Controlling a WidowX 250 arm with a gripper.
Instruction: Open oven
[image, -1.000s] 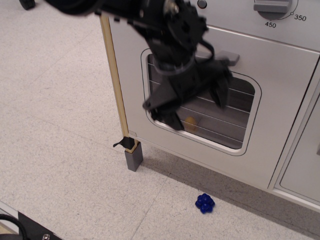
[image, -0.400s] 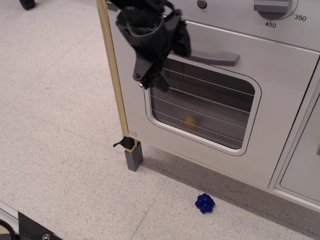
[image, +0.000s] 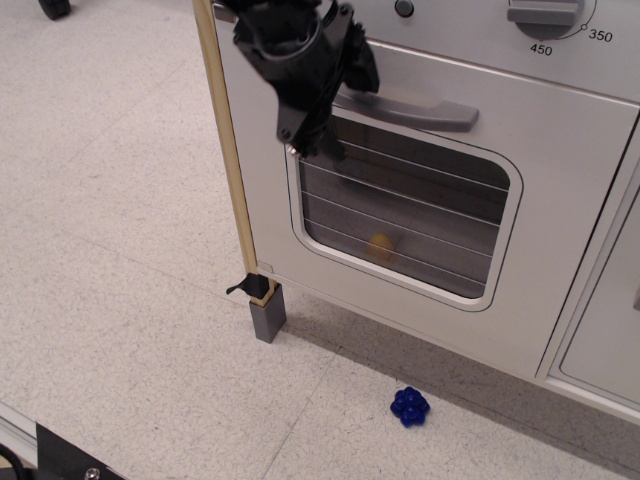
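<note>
The white toy oven (image: 560, 230) fills the upper right, its door shut against the body. The door has a wire-lined window (image: 420, 215) and a grey bar handle (image: 430, 112) above it. A numbered dial (image: 545, 15) sits on the panel above, and a wooden edge strip (image: 228, 150) runs down the oven's left side. My black gripper (image: 336, 105) is at the left end of the handle, its fingers (image: 308, 135) spread open, one below and one above the bar. A small yellow object (image: 381, 245) lies inside behind the window.
A blue knobbly toy (image: 409, 406) lies on the speckled floor in front of the oven. A grey leg block (image: 268, 312) stands under the oven's left corner. A plain white cabinet door (image: 610, 320) adjoins on the right. A black base corner (image: 70, 460) shows at the bottom left.
My gripper has moved up and left from in front of the window to the handle's left end. The oven door has not moved.
</note>
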